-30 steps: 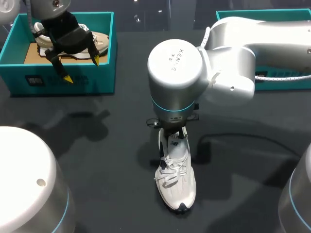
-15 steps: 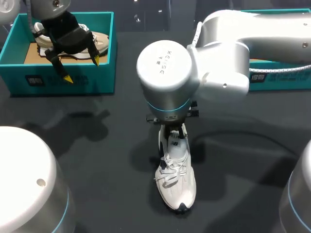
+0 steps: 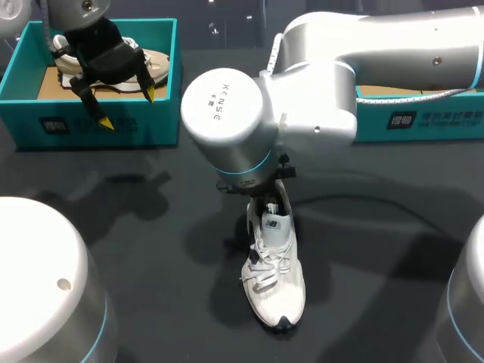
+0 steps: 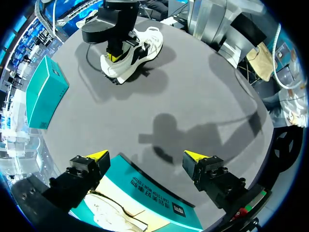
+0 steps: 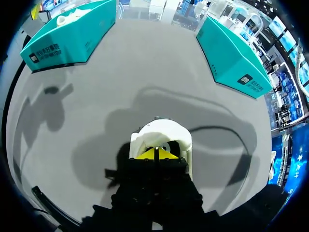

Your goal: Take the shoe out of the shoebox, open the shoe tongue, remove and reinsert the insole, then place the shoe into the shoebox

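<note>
**While the shoe stands out on the worktop**

Though our right claw [image 5: 155, 153] shows its yellow tips pressed together, we cannot tell whether they pinch anything. They sit at the heel rim of the white shoe [image 3: 274, 291], upright on the dark worktop [image 3: 113, 242]. Our left claw [image 3: 127, 108] hangs spread wide over a teal shoebox [image 3: 155, 125] – another shoe [image 3: 160, 62] lies under it.

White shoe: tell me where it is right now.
Head view: the white shoe stands mid-table, toe toward the camera, heel end under the right gripper, away from the left shoebox.
</note>
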